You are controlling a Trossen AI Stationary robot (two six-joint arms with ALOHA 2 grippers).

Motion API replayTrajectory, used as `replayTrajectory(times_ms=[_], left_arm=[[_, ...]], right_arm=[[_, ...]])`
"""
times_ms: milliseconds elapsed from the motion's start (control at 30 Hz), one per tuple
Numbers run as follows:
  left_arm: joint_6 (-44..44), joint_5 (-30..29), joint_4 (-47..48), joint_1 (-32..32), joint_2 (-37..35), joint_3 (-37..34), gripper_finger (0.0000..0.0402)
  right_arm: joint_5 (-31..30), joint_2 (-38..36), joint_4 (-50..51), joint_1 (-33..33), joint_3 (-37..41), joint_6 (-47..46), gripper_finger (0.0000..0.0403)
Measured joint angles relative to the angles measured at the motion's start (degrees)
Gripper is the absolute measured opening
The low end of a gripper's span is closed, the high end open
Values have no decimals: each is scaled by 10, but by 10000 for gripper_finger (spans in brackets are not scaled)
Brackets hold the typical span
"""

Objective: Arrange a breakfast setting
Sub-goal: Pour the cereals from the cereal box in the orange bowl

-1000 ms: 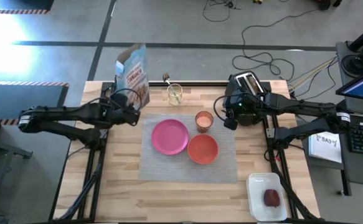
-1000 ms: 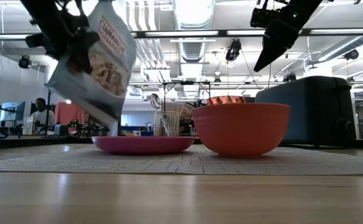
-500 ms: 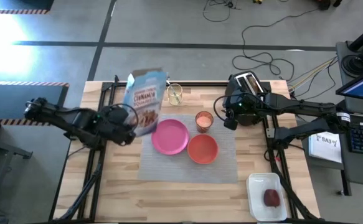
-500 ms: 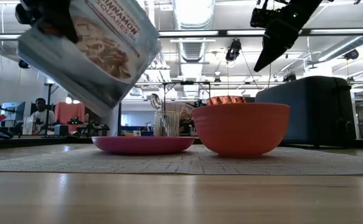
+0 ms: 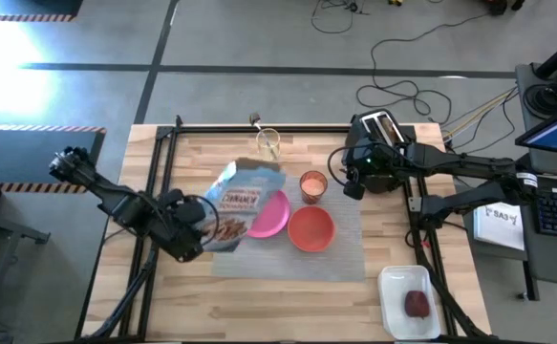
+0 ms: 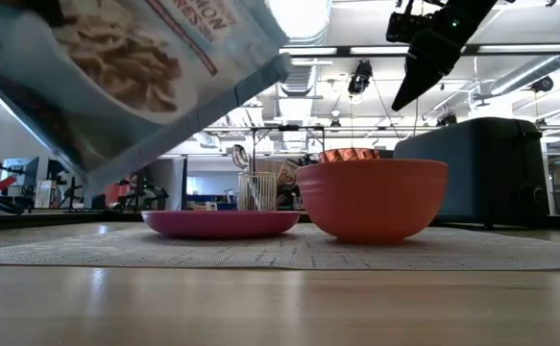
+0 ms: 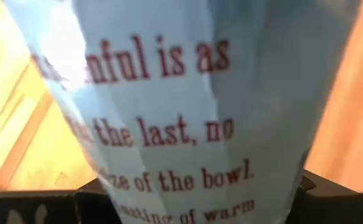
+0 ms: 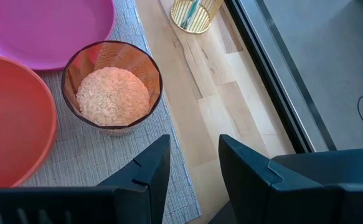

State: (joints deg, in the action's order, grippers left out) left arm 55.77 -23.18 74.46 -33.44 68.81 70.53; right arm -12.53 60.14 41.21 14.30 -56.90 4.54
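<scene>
We clamp the soft, crinkly cereal bag (image 5: 238, 204) near its bottom in our left gripper (image 5: 188, 236), tilted over the pink plate (image 5: 272, 214), probably light, while our right gripper (image 5: 353, 187) hovers part-open, empty.

Cereal bag (image 5: 236, 204), toaster (image 5: 381, 129), tray (image 5: 410, 302)

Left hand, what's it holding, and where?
The left hand holds a tilted light-blue cereal bag by one end. The right hand holds nothing.
</scene>
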Motion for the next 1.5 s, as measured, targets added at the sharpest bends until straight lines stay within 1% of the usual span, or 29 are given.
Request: replayTrajectory(times_ms=[200, 300, 400, 533, 633, 767, 867, 1000, 1167, 1500], left_arm=[[-59, 40, 10, -7, 57, 73, 193], [-89, 50, 25, -7, 86, 110, 193], [-117, 72, 44, -7, 116, 144, 193], [-150, 98, 72, -7, 154, 182, 193], [-168, 104, 93, -5, 176, 203, 193], [-188, 109, 107, 7, 197, 217, 193], [-209, 125, 116, 20, 204, 217, 193], [-244, 149, 113, 44, 208, 217, 193], [-281, 161, 113, 78, 208, 217, 193], [-348, 273, 110, 160, 208, 217, 193]], right_arm=[[0, 0, 0, 0, 0, 1, 128], [0, 0, 0, 0, 0, 0, 128], [0, 0, 0, 0, 0, 0, 128], [0, 0, 0, 0, 0, 0, 128], [0, 0, 0, 0, 0, 1, 128], [0, 0, 0, 0, 0, 1, 128], [0, 0, 0, 0, 0, 0, 128], [0, 0, 0, 0, 0, 0, 128], [0, 0, 0, 0, 0, 1, 128], [0, 0, 0, 0, 0, 0, 128]])
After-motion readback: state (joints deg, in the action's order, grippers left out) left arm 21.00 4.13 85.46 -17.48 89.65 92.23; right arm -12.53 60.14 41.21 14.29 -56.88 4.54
